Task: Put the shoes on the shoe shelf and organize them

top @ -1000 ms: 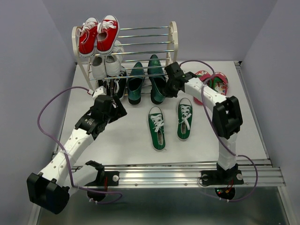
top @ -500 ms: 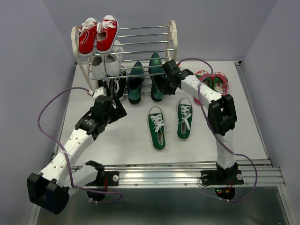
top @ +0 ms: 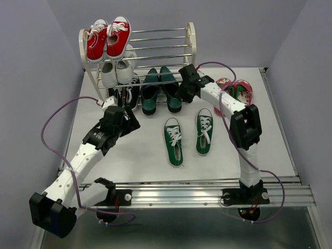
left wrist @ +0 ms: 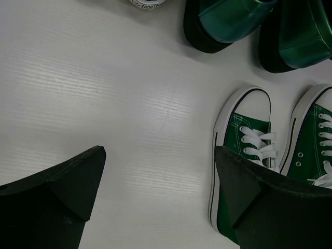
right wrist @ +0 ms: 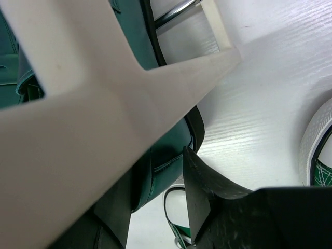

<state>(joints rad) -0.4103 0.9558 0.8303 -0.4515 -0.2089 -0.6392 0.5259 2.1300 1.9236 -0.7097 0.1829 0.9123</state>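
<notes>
Left hand [left wrist: 161, 197]: empty, fingers spread wide, above the counter [top: 129, 155]. Shelf [top: 192, 44] stands at the rear, with the left loafer [top: 150, 93] at its lowest level. Right hand [top: 180, 95] is letting go of the right loafer [top: 169, 88] beside it (under the rods). Green sneakers [top: 174, 141] lie in front on the counter. The flip-flops [top: 236, 89] are at far right.

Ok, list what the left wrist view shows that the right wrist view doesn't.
Left wrist only: the left gripper open over bare table, the toes of both green sneakers, two teal loafers, and a sliver of a black sneaker. Right wrist only: the shoe shelf and its cream frame, a silver rod, and the right gripper letting go of one teal loafer. Shared: teal loafer, green sneaker, white table.
</notes>
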